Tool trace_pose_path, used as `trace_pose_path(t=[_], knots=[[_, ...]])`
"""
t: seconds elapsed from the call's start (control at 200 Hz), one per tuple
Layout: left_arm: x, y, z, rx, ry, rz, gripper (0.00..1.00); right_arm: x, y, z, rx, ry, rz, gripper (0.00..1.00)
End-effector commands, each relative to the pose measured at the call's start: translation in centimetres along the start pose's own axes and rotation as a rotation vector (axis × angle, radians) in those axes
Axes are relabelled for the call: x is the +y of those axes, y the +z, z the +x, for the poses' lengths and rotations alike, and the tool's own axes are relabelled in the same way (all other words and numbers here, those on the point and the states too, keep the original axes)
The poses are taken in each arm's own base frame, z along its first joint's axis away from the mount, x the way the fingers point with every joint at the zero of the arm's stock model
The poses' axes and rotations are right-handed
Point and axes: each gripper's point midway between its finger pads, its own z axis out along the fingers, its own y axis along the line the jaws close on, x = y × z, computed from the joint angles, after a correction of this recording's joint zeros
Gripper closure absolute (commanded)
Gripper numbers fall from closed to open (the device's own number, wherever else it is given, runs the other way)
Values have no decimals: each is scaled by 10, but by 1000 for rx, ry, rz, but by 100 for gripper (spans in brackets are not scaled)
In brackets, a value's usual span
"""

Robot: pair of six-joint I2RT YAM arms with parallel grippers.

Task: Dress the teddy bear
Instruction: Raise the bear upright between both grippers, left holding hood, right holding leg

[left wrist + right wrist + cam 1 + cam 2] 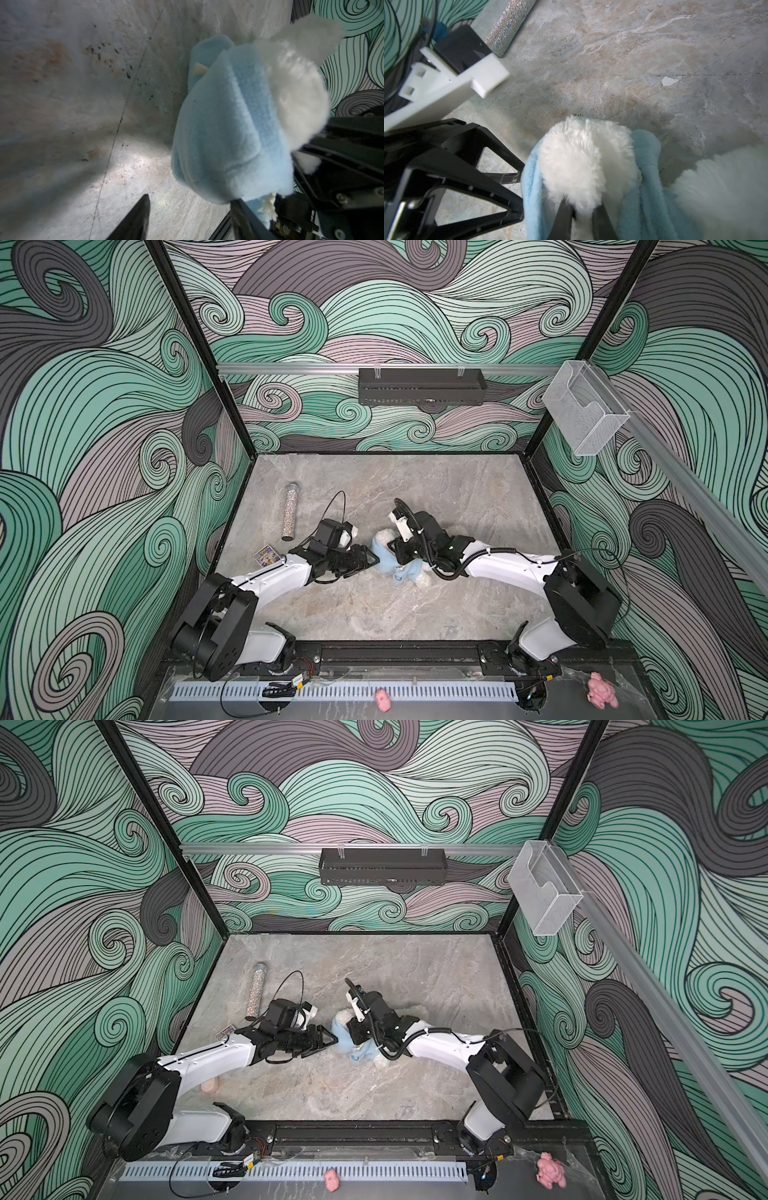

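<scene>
The teddy bear (383, 536) (341, 1016) lies mid-table, white and fluffy, with a light blue fleece garment (385, 560) (344, 1043) bunched round it. In the right wrist view my right gripper (581, 204) is shut on a white fluffy limb (581, 162) of the bear that pokes out of the blue garment (648, 166). In both top views this gripper (398, 556) comes down on the bear from the right. My left gripper (191, 199) (371, 560) stands open just left of the garment (228, 128), with bare table between its fingers and one finger at the cloth's edge.
A glittery tube (291, 512) and a small picture card (267, 557) lie at the table's left. Two pink plush toys (383, 699) (600, 695) sit beyond the front rail. A black basket (422, 387) and a clear box (586, 406) hang on the wall rails.
</scene>
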Motion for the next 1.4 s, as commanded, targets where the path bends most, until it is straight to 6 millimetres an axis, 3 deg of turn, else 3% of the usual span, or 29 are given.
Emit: trace_pose_path(t=[0.0, 0.21, 0.385, 0.605, 0.69, 0.825, 1.096, 1.391], knots=[[-35, -5, -8, -21, 94, 148, 34, 0, -20, -17, -43, 129, -97, 100], [-69, -20, -7, -56, 248, 251, 28, -17, -54, -39, -90, 285, -202, 100], [-93, -18, -7, -41, 377, 255, 28, -20, -77, -52, -120, 311, -235, 100], [-112, -12, -21, -38, 410, 272, 40, -15, -86, -58, -134, 309, -262, 100], [-113, -10, -25, -39, 408, 266, 54, -15, -88, -59, -137, 309, -262, 100], [-100, -7, -25, -41, 373, 214, 78, -29, -101, -64, -190, 331, -218, 100], [-56, 8, -29, -69, 161, 116, 96, -32, -130, -87, -378, 355, -220, 100], [-23, 16, -22, -41, 81, 34, 96, -41, -155, -96, -472, 374, -195, 100]])
